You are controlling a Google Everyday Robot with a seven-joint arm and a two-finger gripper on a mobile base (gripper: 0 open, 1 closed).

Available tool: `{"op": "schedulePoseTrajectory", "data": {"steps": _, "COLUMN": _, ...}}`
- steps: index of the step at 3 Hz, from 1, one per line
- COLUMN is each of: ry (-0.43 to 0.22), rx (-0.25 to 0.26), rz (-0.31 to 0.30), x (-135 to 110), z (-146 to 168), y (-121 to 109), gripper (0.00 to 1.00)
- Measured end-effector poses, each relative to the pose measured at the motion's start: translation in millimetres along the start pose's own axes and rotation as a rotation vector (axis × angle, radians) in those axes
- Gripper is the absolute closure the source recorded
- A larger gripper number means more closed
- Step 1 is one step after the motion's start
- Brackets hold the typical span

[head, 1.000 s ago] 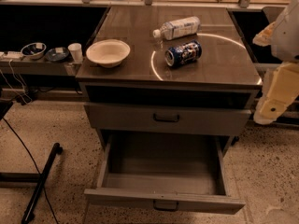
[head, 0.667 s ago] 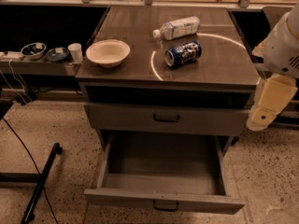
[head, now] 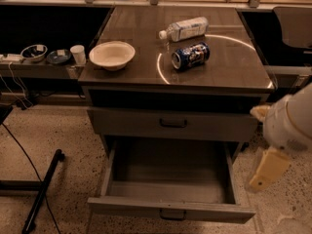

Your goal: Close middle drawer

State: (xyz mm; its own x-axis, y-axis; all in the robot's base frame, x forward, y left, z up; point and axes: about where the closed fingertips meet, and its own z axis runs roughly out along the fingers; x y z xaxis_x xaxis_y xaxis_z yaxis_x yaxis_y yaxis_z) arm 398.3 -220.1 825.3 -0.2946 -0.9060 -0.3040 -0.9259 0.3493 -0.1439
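At the centre of the view stands the grey desk (head: 234, 69), its top well above anything the coming move concerns. Below it the middle drawer (head: 168, 179) is pulled far out toward the camera, a wide, shallow, empty box. Its low front panel runs left to right across the bottom of the picture. The top drawer (head: 214, 126) above it sits shut, flush with the cabinet face. The open drawer's long axis therefore lies crosswise, while its travel runs straight back, away from the camera and under the top drawer. To the right, the robot's pale arm (head: 291, 123) comes in from the edge of the frame. The cream gripper (head: 265, 170) hangs from it just beside the drawer's right wall, near the front right corner but apart from it, touching nothing. The jaws are parted. From the jaws, the drawer front lies to the left and a little nearer the camera, and its small dark handle (head: 173, 215) lies further left again at the panel's middle. As I judge it, the gripper is level with the drawer's side rather than in front of the panel. It would need to come round to the camera side of the front before any push could send the drawer home. A push near the right corner alone might skew the box on its runners.
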Motion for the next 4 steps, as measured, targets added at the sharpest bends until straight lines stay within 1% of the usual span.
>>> {"op": "schedulePoseTrajectory", "data": {"steps": 1, "ry": 0.016, "rx": 0.012, "rz": 0.006, "x": 19.3, "z": 25.3, "y": 7.4, "gripper": 0.00}}
{"op": "schedulePoseTrajectory", "data": {"steps": 2, "ry": 0.044, "rx": 0.010, "rz": -0.067, "x": 56.7, "z": 64.2, "y": 12.6, "gripper": 0.00}}
{"op": "schedulePoseTrajectory", "data": {"steps": 3, "ry": 0.001, "rx": 0.057, "rz": -0.110, "x": 101.0, "z": 94.2, "y": 15.9, "gripper": 0.00}}
{"op": "schedulePoseTrajectory", "data": {"steps": 4, "ry": 0.008, "rx": 0.085, "rz": -0.179, "x": 107.4, "z": 90.4, "y": 12.4, "gripper": 0.00}}
